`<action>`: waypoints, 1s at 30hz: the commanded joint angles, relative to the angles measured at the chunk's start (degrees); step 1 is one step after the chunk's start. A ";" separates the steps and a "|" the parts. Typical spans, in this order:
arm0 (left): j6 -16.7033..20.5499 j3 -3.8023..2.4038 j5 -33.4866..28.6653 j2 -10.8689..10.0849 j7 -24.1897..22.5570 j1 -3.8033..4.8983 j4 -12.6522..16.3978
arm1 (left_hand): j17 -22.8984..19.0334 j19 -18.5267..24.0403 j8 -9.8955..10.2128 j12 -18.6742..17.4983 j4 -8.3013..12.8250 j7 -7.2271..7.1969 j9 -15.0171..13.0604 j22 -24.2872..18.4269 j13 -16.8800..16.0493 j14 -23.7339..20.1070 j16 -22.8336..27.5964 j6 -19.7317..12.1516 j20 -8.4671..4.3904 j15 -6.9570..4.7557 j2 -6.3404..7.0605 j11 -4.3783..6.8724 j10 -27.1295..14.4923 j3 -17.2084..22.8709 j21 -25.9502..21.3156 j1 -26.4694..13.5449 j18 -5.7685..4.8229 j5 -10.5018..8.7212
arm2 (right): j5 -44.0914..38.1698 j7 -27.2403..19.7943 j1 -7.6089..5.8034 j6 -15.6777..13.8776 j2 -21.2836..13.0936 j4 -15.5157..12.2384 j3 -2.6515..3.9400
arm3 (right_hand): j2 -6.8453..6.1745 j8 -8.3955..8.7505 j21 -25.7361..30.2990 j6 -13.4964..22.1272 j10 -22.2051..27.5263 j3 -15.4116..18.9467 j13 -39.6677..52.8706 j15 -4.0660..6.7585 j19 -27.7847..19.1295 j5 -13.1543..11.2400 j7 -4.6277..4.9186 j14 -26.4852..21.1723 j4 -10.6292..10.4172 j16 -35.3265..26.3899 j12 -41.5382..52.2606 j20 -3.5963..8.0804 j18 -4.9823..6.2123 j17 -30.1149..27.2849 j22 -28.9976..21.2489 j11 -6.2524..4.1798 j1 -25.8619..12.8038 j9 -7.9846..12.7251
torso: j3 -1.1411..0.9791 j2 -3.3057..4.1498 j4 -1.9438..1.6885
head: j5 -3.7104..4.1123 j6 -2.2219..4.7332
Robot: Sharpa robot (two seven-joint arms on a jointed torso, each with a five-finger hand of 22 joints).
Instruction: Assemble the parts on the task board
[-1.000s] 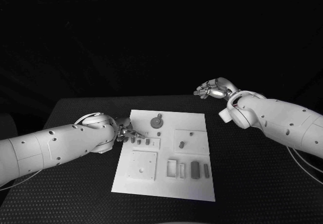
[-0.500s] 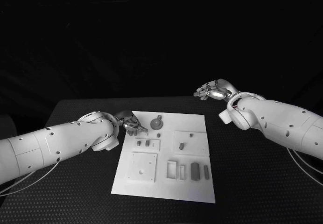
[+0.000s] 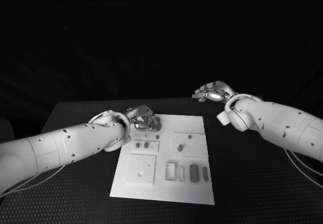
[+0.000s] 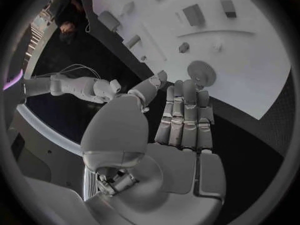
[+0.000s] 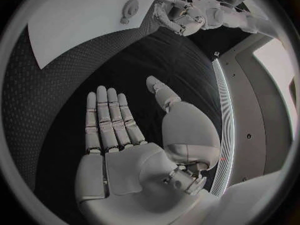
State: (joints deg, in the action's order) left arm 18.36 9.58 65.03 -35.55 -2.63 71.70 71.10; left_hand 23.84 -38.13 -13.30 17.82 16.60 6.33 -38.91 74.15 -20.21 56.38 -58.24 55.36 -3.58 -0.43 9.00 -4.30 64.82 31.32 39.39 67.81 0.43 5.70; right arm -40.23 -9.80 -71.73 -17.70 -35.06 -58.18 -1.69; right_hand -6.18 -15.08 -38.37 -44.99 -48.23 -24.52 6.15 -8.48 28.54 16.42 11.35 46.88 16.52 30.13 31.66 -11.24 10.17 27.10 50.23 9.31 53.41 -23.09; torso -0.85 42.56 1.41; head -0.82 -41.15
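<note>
Table (image 3: 256, 186), black and pebbled, spread under everything. Task board (image 3: 168, 191), white and rectangular, flat in the table's middle, near edge toward the robot; also seen in the left wrist view (image 4: 250, 75) and at the rim of the right wrist view (image 5: 69, 25).

Left arm (image 3: 60, 147) in from the left, reaching to the board's far left corner. Left hand (image 3: 143, 120) poised over that corner; in its wrist view (image 4: 169, 130) fingers bent and side by side, thumb set apart, nothing held. Fingertips close to the round disc part (image 4: 202, 73) at the board's far end; touching or just above, hard to tell.

Right arm (image 3: 283, 123) in from the right, lifted off the table beyond the board's far right corner. Right hand (image 3: 212, 92) well apart from the board; in its wrist view (image 5: 125, 135) palm flat, fingers extended together, thumb out to the side, empty.

Square raised plates on the board: one near the left front (image 3: 143, 168), one right of centre (image 3: 189, 142). Small dark parts: a row of upright pegs (image 3: 144, 145) left of centre, and oblong pieces (image 3: 194, 171) beside empty slots near the front right.
</note>
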 commanded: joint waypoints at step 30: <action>-4.84 2.57 17.30 6.07 2.47 -0.95 -5.09 | 3.92 -7.27 1.43 -7.71 -1.31 0.35 3.33 1.85 4.15 6.42 -6.74 -2.93 -3.95 -1.44 1.34 -0.23 -0.06 -0.83 2.16 -1.73 0.00 -1.10 | -0.01 -0.55 0.02 0.47 0.26 -0.40 0.03 | -0.05 -0.30 0.45 0.20 -0.32 -0.29 -0.27 -0.05 -0.03 0.65 0.91 -0.48 -0.11 0.31 0.39 -0.34 0.67 -0.22 0.15 0.12 -0.46 0.19 | 0.00 -0.04 -0.11 | 0.53 -0.48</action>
State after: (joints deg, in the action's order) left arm 15.30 12.17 81.43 -29.74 -1.08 70.83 66.30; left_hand 27.74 -45.16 -11.71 10.37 15.48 6.85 -35.64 74.94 -16.13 62.47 -64.82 52.40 -5.00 -1.85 10.56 -4.49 64.61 30.41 41.46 66.33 0.43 4.46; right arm -40.22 -9.84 -71.73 -17.72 -34.80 -58.41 -1.69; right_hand -6.18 -15.08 -38.14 -44.99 -48.23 -24.52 5.94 -8.48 28.54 16.87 11.35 46.88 16.52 30.13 31.66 -11.24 10.17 26.93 50.33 9.31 53.41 -22.98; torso -0.82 42.52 1.32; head -0.39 -41.59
